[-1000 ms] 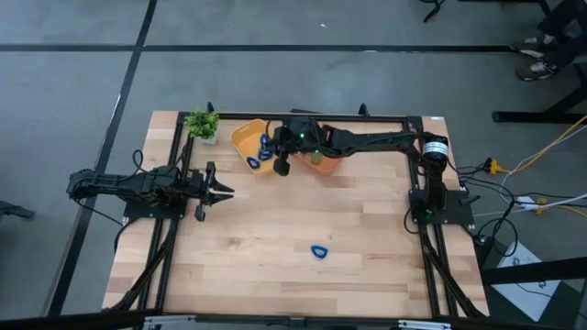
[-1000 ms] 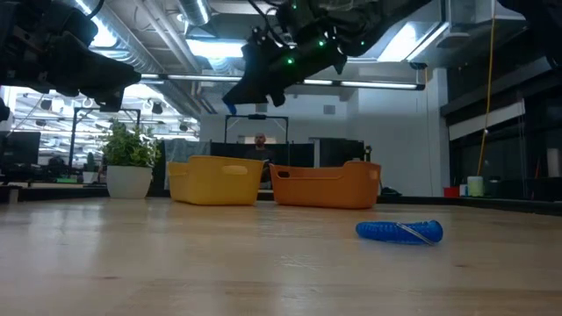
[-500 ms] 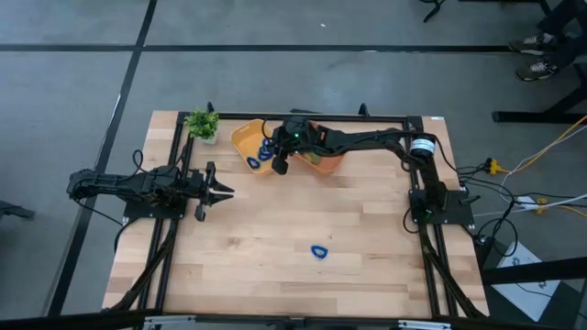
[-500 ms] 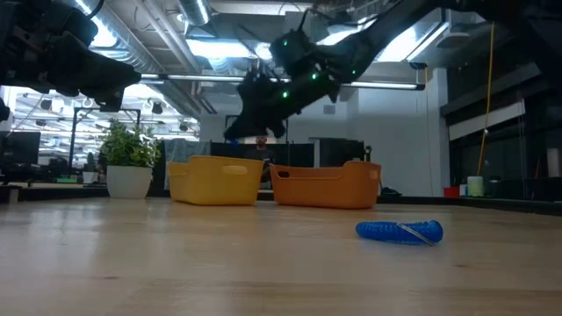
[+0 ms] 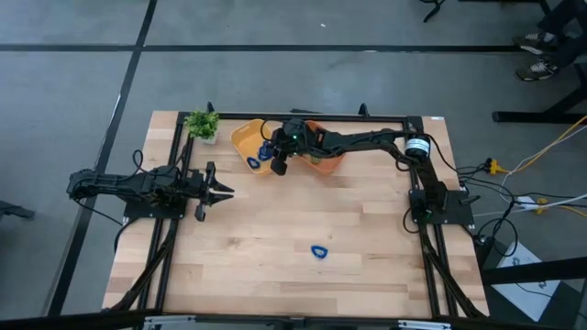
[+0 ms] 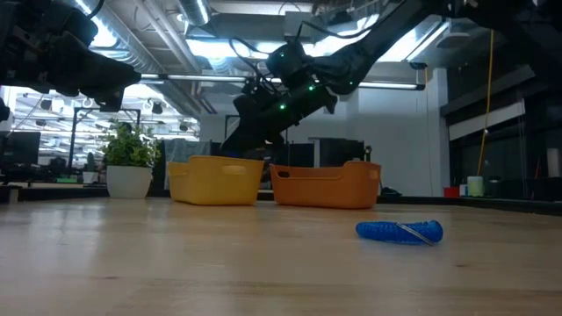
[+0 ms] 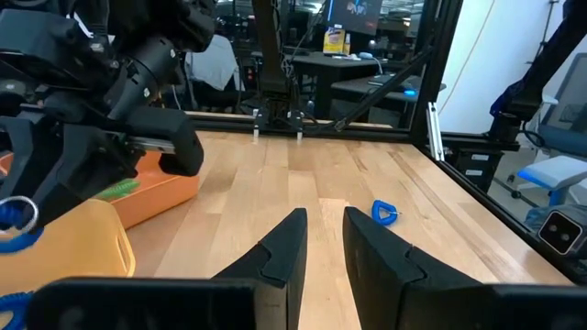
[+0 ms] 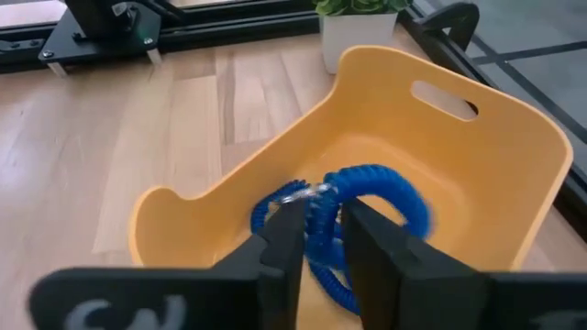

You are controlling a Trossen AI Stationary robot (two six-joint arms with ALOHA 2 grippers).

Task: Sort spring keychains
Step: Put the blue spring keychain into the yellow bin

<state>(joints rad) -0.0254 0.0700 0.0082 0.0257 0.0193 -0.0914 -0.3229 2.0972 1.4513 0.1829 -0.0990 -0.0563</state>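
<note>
My right gripper (image 5: 278, 163) reaches into the yellow tray (image 5: 246, 139) at the far side of the table, fingers a little apart. A bright blue spring keychain (image 8: 371, 188) shows blurred between and beyond its fingertips (image 8: 321, 220), over the tray's floor. Another blue keychain (image 5: 254, 163) lies in the same tray. An orange tray (image 5: 323, 161) beside it holds something green (image 7: 119, 190). One more blue keychain (image 5: 318, 250) lies on its side on the bare wood near the front. My left gripper (image 5: 225, 192) waits at the left, level, with a narrow gap and nothing in it. My right gripper has one finger (image 8: 282, 240) on either side of the blue keychain's coil (image 8: 321, 240), coming slanting down from the table's right. I cannot tell whether the fingers touch the coil. The coil's loop is blurred while tray and fingers are sharp.
A small potted plant (image 5: 202, 124) stands at the far left corner, next to the yellow tray. Black frame rails (image 5: 174, 229) run along the left, right and far sides. The wide middle of the wooden table (image 5: 275, 220) holds only the one blue keychain.
My right gripper has sunk from above the trays to the yellow tray's rim, shifting slightly toward the table's left edge. The blue keychain on the table and my left arm have kept still.
</note>
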